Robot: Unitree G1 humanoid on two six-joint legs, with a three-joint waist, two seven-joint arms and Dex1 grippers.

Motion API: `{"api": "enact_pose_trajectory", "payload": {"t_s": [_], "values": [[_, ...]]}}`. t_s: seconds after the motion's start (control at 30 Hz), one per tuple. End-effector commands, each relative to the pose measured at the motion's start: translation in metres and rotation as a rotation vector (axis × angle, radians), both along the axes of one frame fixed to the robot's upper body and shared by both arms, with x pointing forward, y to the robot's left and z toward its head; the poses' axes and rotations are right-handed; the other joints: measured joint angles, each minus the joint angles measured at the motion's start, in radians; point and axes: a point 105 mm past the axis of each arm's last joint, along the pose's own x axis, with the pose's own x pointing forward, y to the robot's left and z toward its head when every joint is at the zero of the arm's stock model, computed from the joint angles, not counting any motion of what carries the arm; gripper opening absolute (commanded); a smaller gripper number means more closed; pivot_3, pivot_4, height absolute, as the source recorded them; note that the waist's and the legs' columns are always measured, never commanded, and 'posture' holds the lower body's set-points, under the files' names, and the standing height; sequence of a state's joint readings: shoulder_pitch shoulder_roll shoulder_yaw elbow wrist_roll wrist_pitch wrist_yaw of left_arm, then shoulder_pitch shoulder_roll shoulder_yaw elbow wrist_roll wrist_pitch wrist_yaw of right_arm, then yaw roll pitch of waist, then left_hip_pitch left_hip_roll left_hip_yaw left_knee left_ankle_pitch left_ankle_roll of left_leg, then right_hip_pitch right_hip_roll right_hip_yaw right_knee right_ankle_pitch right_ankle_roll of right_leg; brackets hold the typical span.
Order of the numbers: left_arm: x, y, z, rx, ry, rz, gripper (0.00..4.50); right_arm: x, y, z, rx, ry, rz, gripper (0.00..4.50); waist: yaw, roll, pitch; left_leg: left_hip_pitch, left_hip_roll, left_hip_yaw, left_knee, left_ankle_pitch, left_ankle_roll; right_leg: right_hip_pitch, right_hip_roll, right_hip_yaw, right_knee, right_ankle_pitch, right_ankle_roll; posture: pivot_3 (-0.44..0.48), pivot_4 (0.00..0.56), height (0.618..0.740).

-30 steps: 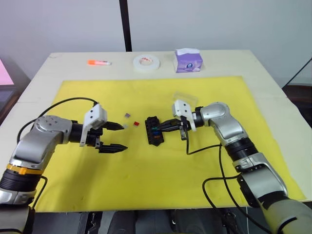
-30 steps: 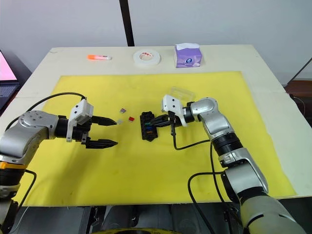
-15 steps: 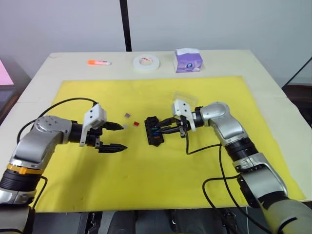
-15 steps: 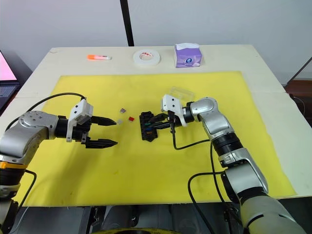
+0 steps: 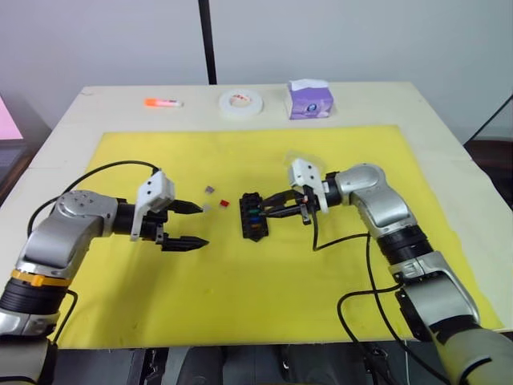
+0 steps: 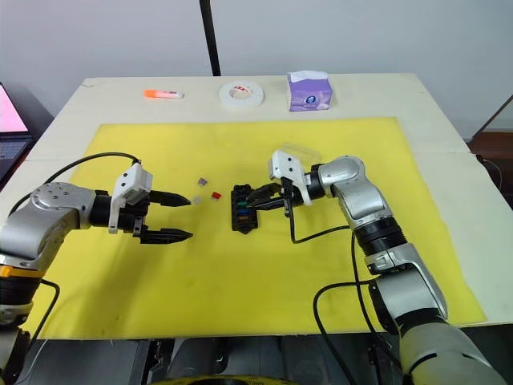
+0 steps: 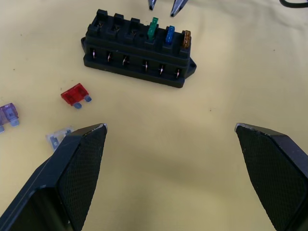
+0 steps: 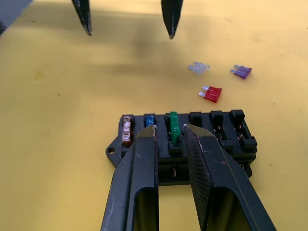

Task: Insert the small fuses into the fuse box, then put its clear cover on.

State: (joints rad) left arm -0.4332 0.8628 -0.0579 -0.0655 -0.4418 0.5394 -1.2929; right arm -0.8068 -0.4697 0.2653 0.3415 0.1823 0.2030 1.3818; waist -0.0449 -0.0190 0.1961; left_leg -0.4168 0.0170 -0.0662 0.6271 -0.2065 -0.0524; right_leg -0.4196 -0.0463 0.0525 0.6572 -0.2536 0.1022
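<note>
Centrally, the fuse box (image 5: 253,216) is lying on the yellow mat (image 5: 240,297) of the worktop (image 5: 449,136), with brown, blue and green fuses (image 8: 173,126) sitting in adjacent slots, the green one standing proud. At the box, the right claw (image 8: 168,132) is hovering with its fingers narrowly parted on either side of the green fuse, gripping nothing. To the robot's left, the left claw (image 5: 190,224) is resting wide open and empty, while red (image 5: 224,204), purple (image 5: 209,190) and clear fuses (image 7: 58,137) are lying loose between it and the box, and the cover (image 6: 296,151) is lying behind the right claw.
</note>
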Motion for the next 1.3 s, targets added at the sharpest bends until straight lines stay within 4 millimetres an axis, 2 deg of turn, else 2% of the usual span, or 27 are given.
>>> {"api": "enact_pose_trajectory", "payload": {"t_s": [0.03, 0.13, 0.17, 0.23, 0.27, 0.6, 1.3], "values": [[0.001, 0.002, 0.012, 0.015, -0.04, -0.016, 4.5, -0.001, 0.003, 0.021, 0.042, -0.048, 0.016, 0.96, 0.0, 0.0, 0.0, 0.0, 0.0, 0.0, 0.0, 0.0, 0.0, 0.0, 0.0, 0.0, 0.0, 0.0, 0.0, 0.0, 0.15, 0.74], [0.001, 0.002, 0.015, 0.024, -0.046, -0.027, 4.5, -0.001, 0.006, 0.026, 0.067, -0.038, 0.009, 0.96, 0.0, 0.0, 0.0, 0.0, 0.0, 0.0, 0.0, 0.0, 0.0, 0.0, 0.0, 0.0, 0.0, 0.0, 0.0, 0.0, 0.15, 0.74], [0.001, 0.002, 0.016, 0.026, -0.049, -0.03, 4.5, 0.0, 0.008, 0.027, 0.077, -0.03, 0.006, 0.56, 0.0, 0.0, 0.0, 0.0, 0.0, 0.0, 0.0, 0.0, 0.0, 0.0, 0.0, 0.0, 0.0, 0.0, 0.0, 0.0, 0.15, 0.74], [0.001, 0.001, 0.018, 0.027, -0.053, -0.036, 4.5, 0.0, 0.013, 0.028, 0.093, -0.018, -0.004, 0.1, 0.0, 0.0, 0.0, 0.0, 0.0, 0.0, 0.0, 0.0, 0.0, 0.0, 0.0, 0.0, 0.0, 0.0, 0.0, 0.0, 0.15, 0.74], [0.001, 0.0, 0.019, 0.027, -0.054, -0.038, 4.5, 0.001, 0.016, 0.027, 0.093, -0.016, -0.007, 0.02, 0.0, 0.0, 0.0, 0.0, 0.0, 0.0, 0.0, 0.0, 0.0, 0.0, 0.0, 0.0, 0.0, 0.0, 0.0, 0.0, 0.15, 0.74], [-0.002, -0.003, 0.016, 0.029, -0.05, -0.051, 4.5, 0.002, 0.021, 0.015, 0.079, -0.005, -0.025, 0.02, 0.0, 0.0, 0.0, -0.001, 0.0, 0.0, 0.0, 0.0, 0.0, -0.001, 0.0, 0.0, 0.0, 0.0, 0.0, 0.0, 0.15, 0.74], [-0.002, -0.001, 0.015, 0.032, -0.051, -0.036, 4.5, 0.005, 0.015, -0.012, 0.027, 0.016, -0.056, 0.02, 0.0, 0.0, 0.0, -0.001, 0.0, 0.0, 0.0, 0.0, 0.0, -0.001, 0.0, 0.0, 0.0, 0.0, 0.0, 0.0, 0.15, 0.74]]}}
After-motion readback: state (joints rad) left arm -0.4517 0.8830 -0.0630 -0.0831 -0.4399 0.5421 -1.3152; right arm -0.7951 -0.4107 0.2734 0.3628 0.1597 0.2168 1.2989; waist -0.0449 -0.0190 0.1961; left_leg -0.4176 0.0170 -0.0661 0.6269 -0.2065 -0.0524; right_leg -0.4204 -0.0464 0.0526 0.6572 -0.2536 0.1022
